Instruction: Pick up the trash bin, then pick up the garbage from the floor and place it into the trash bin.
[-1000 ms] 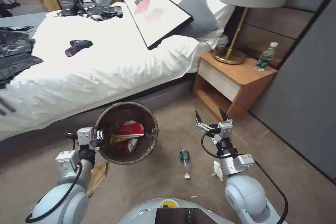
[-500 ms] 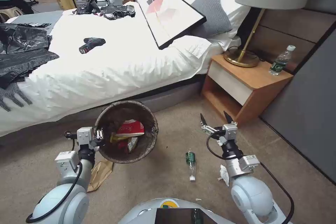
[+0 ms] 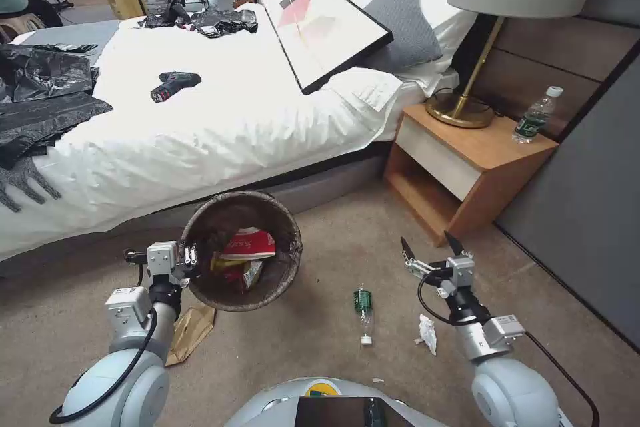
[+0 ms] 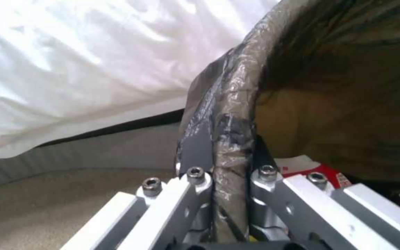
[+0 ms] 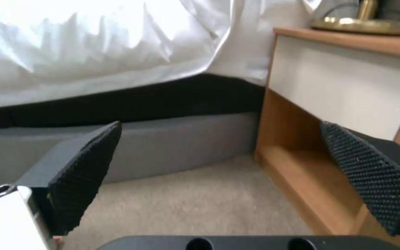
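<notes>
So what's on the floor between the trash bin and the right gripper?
In the head view, a green-labelled bottle lies on the carpet between the trash bin and the open right gripper.

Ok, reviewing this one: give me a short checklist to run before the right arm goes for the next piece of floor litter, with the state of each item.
1. Left claw clamped on the trash bin rim: ok.
2. Bin opening facing up, earlier wrappers inside: ok.
3. Right claw open and holding nothing: ok.
4. Small bottle lying free on the carpet, nothing on it: ok.
5. Crumpled tissue reachable beside the right arm: cannot tell.
6. Brown paper bag partly under the left arm: not ok for an easy pick.
</notes>
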Tool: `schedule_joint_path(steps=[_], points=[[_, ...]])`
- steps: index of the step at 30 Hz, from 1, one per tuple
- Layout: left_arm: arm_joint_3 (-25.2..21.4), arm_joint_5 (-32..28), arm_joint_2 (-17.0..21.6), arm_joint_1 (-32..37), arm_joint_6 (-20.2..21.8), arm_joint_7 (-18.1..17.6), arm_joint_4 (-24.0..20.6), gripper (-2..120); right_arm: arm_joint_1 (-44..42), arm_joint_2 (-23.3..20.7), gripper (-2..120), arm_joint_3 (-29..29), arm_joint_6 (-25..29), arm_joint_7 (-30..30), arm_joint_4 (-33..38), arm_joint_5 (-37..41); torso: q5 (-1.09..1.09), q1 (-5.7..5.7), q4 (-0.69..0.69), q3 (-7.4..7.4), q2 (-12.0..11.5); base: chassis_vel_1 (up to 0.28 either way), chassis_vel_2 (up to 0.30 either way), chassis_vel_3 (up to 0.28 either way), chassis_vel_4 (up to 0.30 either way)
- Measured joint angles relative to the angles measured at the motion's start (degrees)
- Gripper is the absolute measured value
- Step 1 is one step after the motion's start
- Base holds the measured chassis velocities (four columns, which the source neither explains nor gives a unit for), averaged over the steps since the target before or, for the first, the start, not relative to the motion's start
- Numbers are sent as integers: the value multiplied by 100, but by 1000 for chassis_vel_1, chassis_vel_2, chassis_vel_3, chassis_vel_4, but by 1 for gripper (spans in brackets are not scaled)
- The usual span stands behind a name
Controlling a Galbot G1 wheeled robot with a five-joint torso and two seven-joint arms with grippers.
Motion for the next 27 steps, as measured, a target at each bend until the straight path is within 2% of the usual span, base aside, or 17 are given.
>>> schedule_joint_path(steps=[27], points=[[-4, -49, 48, 23, -8, 9, -16, 3, -31, -324, 100, 352, 6, -729, -1736, 993, 0, 0, 0, 0, 0, 0, 0, 0, 0]])
